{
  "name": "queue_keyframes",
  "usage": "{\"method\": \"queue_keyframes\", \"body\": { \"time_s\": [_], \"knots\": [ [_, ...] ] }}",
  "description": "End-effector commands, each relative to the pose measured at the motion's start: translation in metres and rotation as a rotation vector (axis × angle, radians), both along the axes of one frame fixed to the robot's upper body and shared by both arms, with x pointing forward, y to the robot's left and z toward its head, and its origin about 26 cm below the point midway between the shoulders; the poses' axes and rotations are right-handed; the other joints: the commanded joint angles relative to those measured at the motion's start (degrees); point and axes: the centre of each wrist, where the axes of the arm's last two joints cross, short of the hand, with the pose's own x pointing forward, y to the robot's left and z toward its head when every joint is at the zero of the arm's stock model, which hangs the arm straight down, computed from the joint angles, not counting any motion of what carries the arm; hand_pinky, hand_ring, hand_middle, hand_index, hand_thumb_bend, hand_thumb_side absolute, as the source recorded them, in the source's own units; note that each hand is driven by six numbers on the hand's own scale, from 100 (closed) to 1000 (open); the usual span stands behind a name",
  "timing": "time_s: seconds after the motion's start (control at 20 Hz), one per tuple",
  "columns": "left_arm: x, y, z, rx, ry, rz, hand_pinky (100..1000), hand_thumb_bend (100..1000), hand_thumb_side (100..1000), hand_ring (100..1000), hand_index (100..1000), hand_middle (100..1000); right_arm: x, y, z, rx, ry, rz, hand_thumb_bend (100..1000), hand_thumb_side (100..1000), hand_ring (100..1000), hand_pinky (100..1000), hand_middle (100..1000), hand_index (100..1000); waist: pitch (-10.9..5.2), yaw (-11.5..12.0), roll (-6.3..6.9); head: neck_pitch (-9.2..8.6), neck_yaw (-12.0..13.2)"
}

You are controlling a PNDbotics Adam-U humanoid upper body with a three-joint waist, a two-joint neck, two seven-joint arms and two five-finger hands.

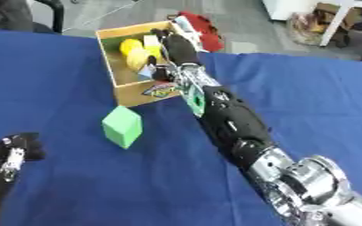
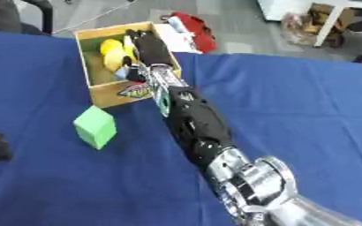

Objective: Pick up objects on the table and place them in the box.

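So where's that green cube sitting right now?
The green cube sits on the blue table, left of the robot's outstretched right arm and just in front of the wooden box, well ahead of the left hand.

My right arm fills the lower right to the upper middle of the frame: a bright silver, rounded joint housing at the bottom, then a glossy black forearm shell, then a narrower silver wrist section with a green patch on it. The right hand (image 1: 178, 47) is black. At the lower left edge, my left hand (image 1: 16, 152) shows black fingers with silver metal parts.
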Motion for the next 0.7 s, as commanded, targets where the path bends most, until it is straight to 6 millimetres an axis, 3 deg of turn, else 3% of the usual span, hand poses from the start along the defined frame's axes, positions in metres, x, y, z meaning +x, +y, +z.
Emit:
{"method": "queue_keyframes", "body": {
  "time_s": [0.05,0.3,0.5,0.7],
  "knots": [
    [0.000,0.002,0.006,0.003,-0.020,0.002,641,100,739,565,723,545,0.003,-0.009,0.026,-0.028,-0.045,0.031,100,203,786,770,781,1000,-1.28,-0.30,0.46,-0.14,0.23],
    [-0.003,0.006,0.001,-0.001,-0.009,0.026,641,100,739,565,723,545,-0.003,-0.017,0.055,-0.073,-0.014,0.362,100,204,835,809,833,1000,-2.16,-2.18,0.56,0.73,1.21],
    [-0.005,0.010,-0.002,-0.001,0.001,0.046,642,100,739,565,723,545,-0.016,-0.022,0.081,-0.198,0.013,0.652,100,199,880,846,877,1000,-2.88,-3.68,0.65,1.45,1.77],
    [-0.007,0.013,-0.005,0.000,0.006,0.065,642,100,738,565,723,545,-0.030,-0.019,0.092,-0.372,0.082,0.874,100,166,944,896,945,1000,-3.40,-4.56,0.65,1.83,1.95]
  ]
}}
